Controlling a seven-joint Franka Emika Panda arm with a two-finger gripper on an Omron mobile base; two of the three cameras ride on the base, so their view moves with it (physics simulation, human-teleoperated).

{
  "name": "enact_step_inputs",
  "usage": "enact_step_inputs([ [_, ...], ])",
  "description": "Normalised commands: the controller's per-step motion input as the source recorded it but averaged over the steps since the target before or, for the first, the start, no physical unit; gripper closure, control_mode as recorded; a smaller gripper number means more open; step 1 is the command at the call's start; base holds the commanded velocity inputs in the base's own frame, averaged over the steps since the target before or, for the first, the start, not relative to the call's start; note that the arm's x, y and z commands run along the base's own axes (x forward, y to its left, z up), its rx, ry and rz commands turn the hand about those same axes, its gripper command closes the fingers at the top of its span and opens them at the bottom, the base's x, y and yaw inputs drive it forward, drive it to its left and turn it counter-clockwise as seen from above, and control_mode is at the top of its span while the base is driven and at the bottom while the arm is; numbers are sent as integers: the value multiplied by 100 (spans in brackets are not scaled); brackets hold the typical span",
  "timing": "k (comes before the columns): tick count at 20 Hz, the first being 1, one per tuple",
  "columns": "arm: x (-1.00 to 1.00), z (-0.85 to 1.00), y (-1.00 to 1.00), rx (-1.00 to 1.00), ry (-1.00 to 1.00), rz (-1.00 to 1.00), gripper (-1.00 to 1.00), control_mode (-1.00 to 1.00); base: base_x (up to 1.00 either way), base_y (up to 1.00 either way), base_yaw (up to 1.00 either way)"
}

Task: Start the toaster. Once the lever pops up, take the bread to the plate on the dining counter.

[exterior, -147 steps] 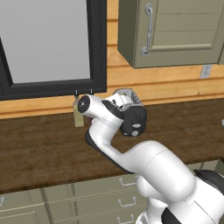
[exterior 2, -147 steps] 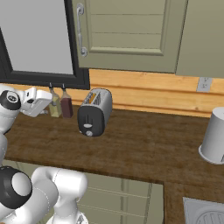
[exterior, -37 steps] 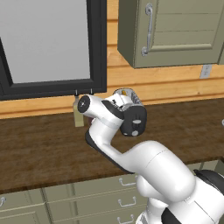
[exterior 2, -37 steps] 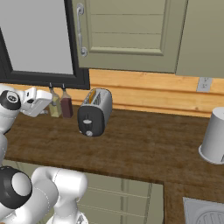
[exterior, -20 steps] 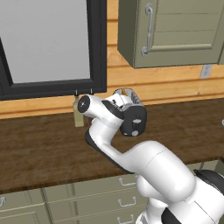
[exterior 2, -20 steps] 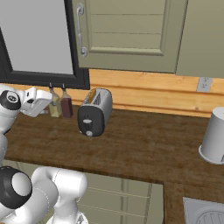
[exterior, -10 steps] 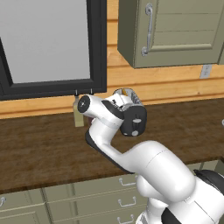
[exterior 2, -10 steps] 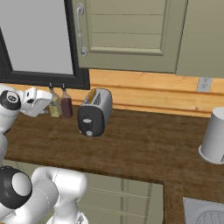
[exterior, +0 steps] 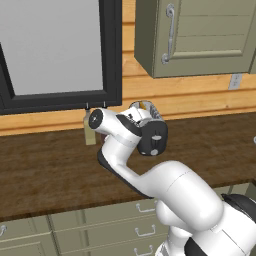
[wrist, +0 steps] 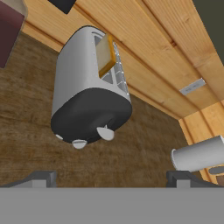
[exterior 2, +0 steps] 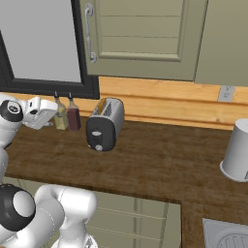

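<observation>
The arm (exterior: 125,145) hides part of the toaster (exterior: 148,111) in the left base view only.

Rounded silver-grey toaster with black end panel (wrist: 87,96) on dark wooden counter (wrist: 26,127), tan bread slice (wrist: 106,55) sticking from its slot, pale grey lever tab (wrist: 105,132) on the panel; grey cylinder (wrist: 199,154) well apart from toaster.

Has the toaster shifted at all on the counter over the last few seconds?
No. The toaster sits in the same spot beside the dark bottle under the window frame, as before.
</observation>
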Motion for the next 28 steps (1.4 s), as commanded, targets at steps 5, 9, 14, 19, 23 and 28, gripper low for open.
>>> enact_step_inputs([
  [5, 0, 0, 0, 0, 0, 0, -100, -100, 0, 0, 0],
  [9, 0, 0, 0, 0, 0, 0, -100, -100, 0, 0, 0],
  [14, 0, 0, 0, 0, 0, 0, -100, -100, 0, 0, 0],
  [19, 0, 0, 0, 0, 0, 0, -100, -100, 0, 0, 0],
  [23, 0, 0, 0, 0, 0, 0, -100, -100, 0, 0, 0],
  [28, 0, 0, 0, 0, 0, 0, -100, -100, 0, 0, 0],
])
